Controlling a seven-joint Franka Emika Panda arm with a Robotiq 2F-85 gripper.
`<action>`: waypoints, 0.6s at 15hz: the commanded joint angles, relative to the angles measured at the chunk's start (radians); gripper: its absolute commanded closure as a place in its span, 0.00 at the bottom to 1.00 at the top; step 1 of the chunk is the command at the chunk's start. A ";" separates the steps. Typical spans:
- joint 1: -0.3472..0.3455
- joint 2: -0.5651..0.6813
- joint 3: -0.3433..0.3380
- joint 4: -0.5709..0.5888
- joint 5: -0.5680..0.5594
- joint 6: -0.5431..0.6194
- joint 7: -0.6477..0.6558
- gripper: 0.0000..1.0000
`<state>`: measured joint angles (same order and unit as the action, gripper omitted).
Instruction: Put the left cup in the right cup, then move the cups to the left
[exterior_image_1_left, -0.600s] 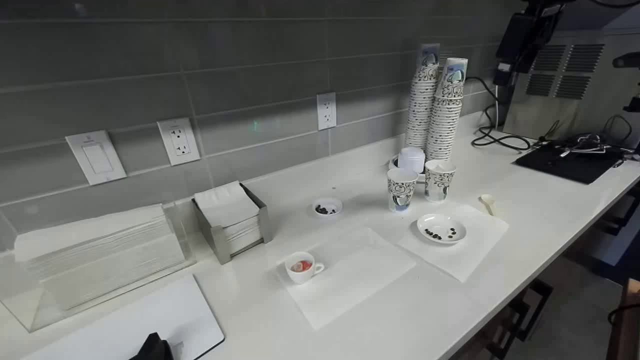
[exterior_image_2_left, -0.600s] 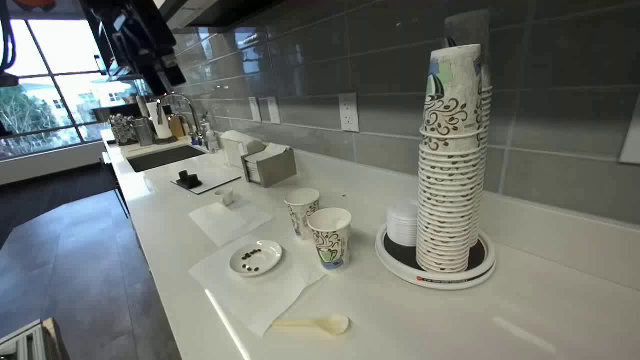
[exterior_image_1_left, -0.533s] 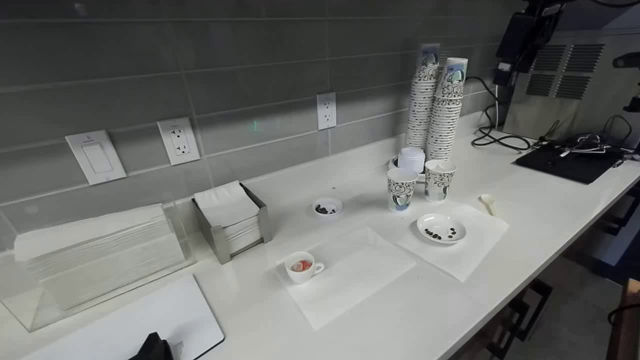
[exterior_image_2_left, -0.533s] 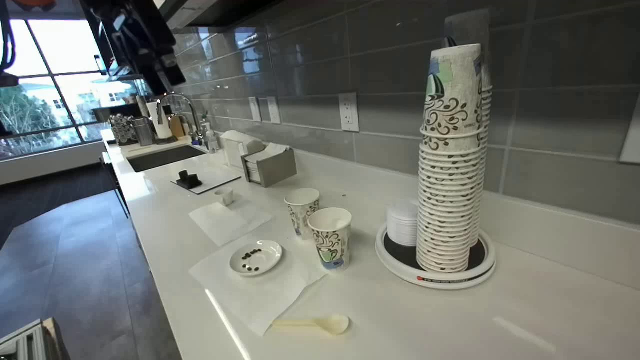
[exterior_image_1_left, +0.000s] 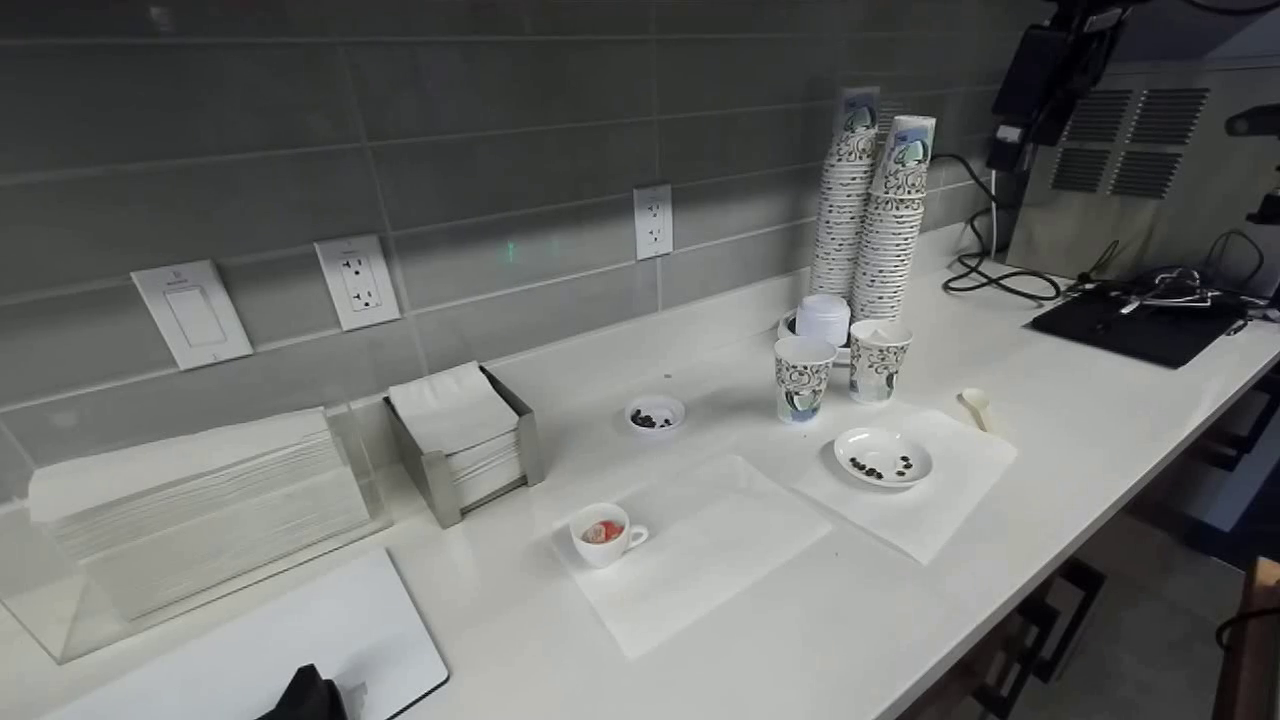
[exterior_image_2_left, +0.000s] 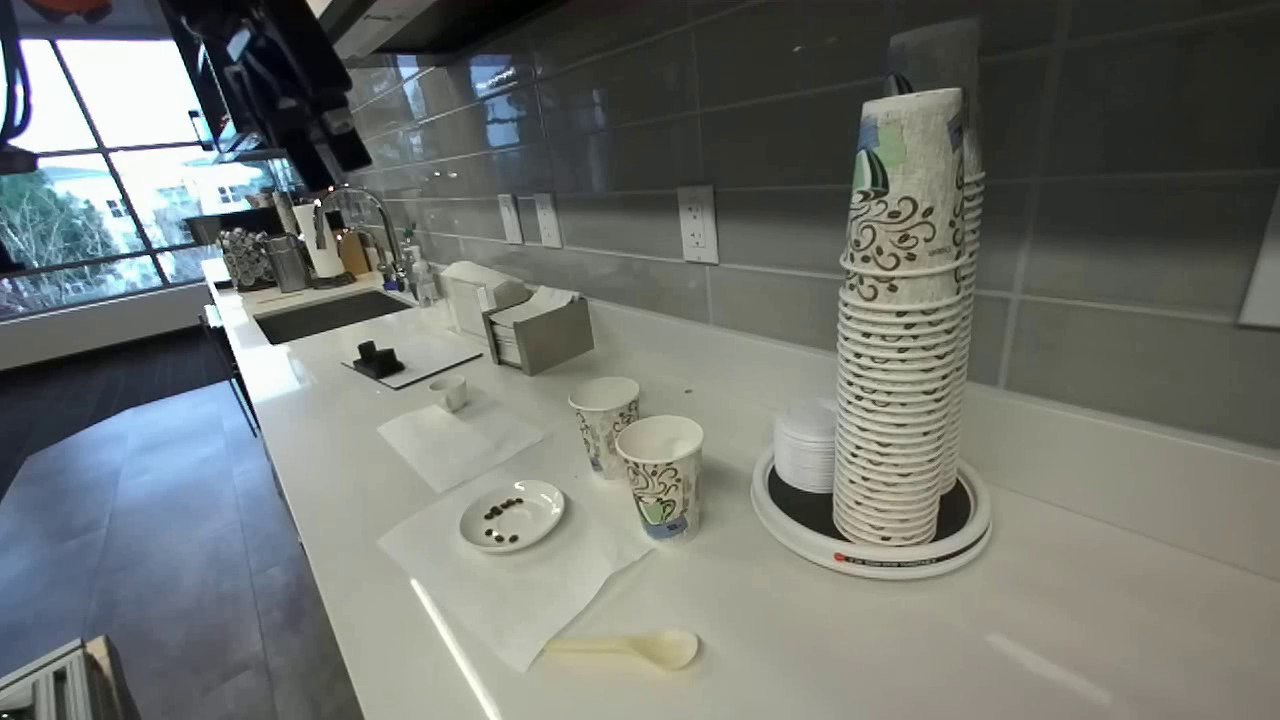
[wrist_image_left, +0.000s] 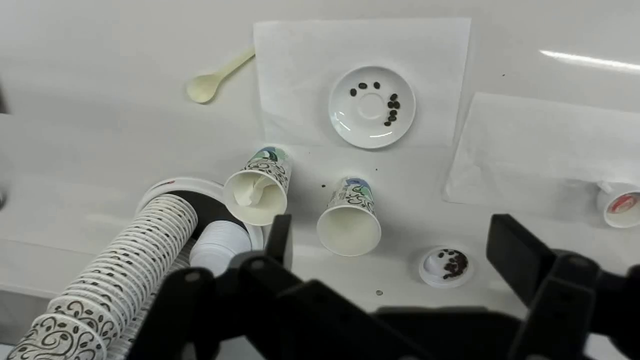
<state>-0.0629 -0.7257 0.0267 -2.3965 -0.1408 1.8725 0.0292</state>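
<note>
Two upright patterned paper cups stand side by side on the counter, a small gap between them. The left cup (exterior_image_1_left: 803, 380) (exterior_image_2_left: 604, 428) is on the left in both exterior views and looks empty from above. The right cup (exterior_image_1_left: 879, 362) (exterior_image_2_left: 662, 480) has a crumpled white piece inside, seen in the wrist view. There the order is reversed: the left cup (wrist_image_left: 348, 227) lies right of the right cup (wrist_image_left: 257, 192). High above the counter, my gripper (wrist_image_left: 390, 240) is spread wide and holds nothing. In an exterior view the dark gripper (exterior_image_2_left: 338, 160) hangs at the upper left.
Two tall cup stacks (exterior_image_1_left: 890, 240) and white lids (exterior_image_1_left: 824, 320) stand on a round tray (exterior_image_2_left: 870, 568) near the cups. A saucer with beans (exterior_image_1_left: 883, 458), a spoon (exterior_image_1_left: 976, 408), a small bean dish (exterior_image_1_left: 655, 413), an espresso cup (exterior_image_1_left: 602, 535) and a napkin holder (exterior_image_1_left: 465, 440) surround them.
</note>
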 joint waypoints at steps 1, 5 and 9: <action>0.009 0.001 -0.006 0.002 -0.005 -0.003 0.005 0.00; 0.013 0.032 -0.003 0.019 0.004 0.005 0.012 0.00; 0.070 0.178 0.030 0.054 0.015 0.063 -0.009 0.00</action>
<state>-0.0305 -0.6726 0.0341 -2.3909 -0.1394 1.8988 0.0272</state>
